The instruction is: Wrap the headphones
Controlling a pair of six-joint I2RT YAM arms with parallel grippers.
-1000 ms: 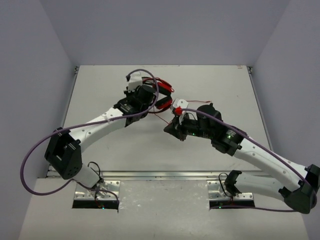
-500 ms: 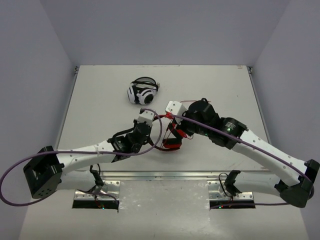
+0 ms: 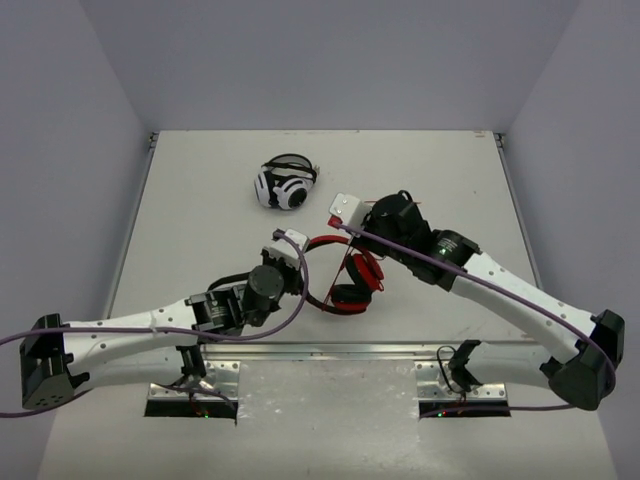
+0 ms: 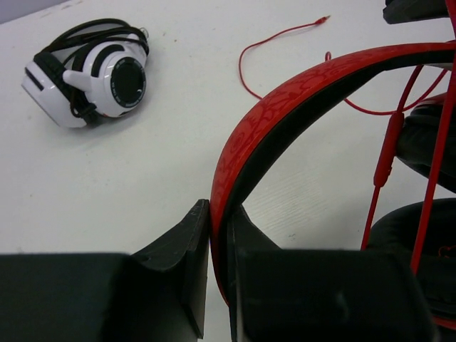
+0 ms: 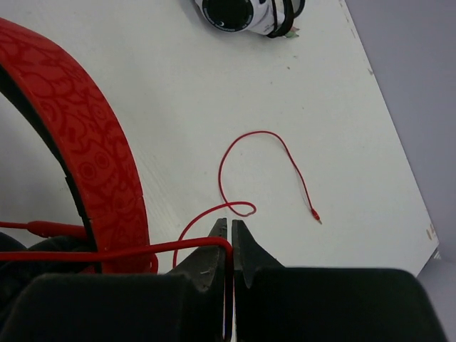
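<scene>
Grip status, left gripper (image 4: 217,210): black jaws drawn narrow and clamped on the headband (image 4: 299,92) of the red over-ear headphones (image 3: 352,282), at the lower centre of the left wrist view. The patterned red band with its black lining arcs from the pinch to the upper right of that frame. The black ear cushions (image 4: 427,142) sit at the right edge.

The right gripper (image 5: 229,225) has its jaws almost together, with the thin red cable (image 5: 260,135) nipped between the tips at the bottom centre of the right wrist view. From the pinch, one length runs straight left to the band. Another length loops slack over the white tabletop (image 3: 200,200) and ends in a small plug (image 5: 317,218) right of centre, lying free.

In the overhead view the headphones are just below the frame centre, between the two grippers, ear cups lowest. I cannot tell whether the cups touch the table. A pair of black-and-white headphones (image 3: 285,185) lies upper centre-left, well apart.
</scene>
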